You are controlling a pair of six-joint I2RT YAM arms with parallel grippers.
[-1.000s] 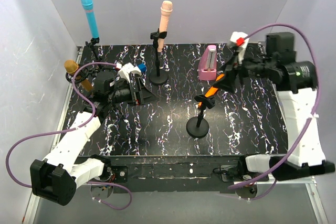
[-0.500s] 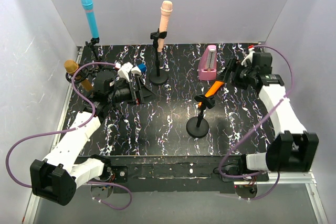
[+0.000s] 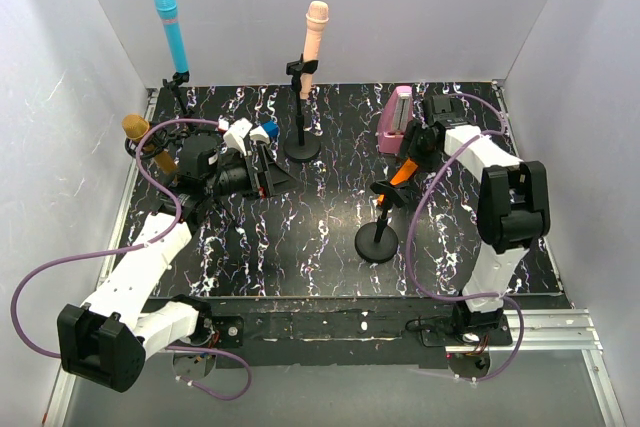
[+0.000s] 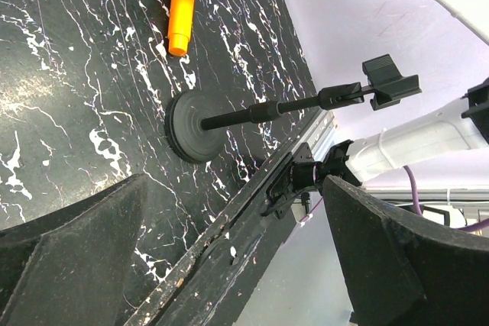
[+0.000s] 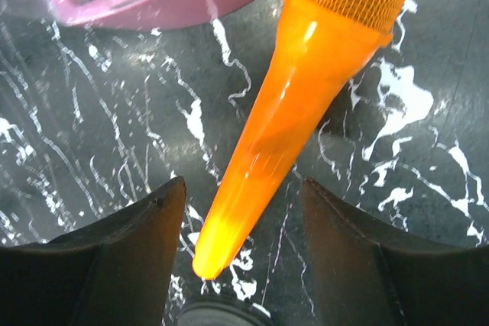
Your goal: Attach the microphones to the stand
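At the far left we found the gold microphone seated, as far as we could judge, in a clip at the table's edge. The sky blue microphone stood upright on its stand behind it. The left gripper had its jaws at full spread, holding nothing. The pale pink-cream microphone was mounted on the far centre stand. Right of centre, the near stand showed an empty clip. The orange microphone appeared to lie slanted just beyond it, beside the mauve block. The right gripper straddled its tail, jaws partly parted with a gap on each side, gripping nothing. We judged three mounted, one outstanding.
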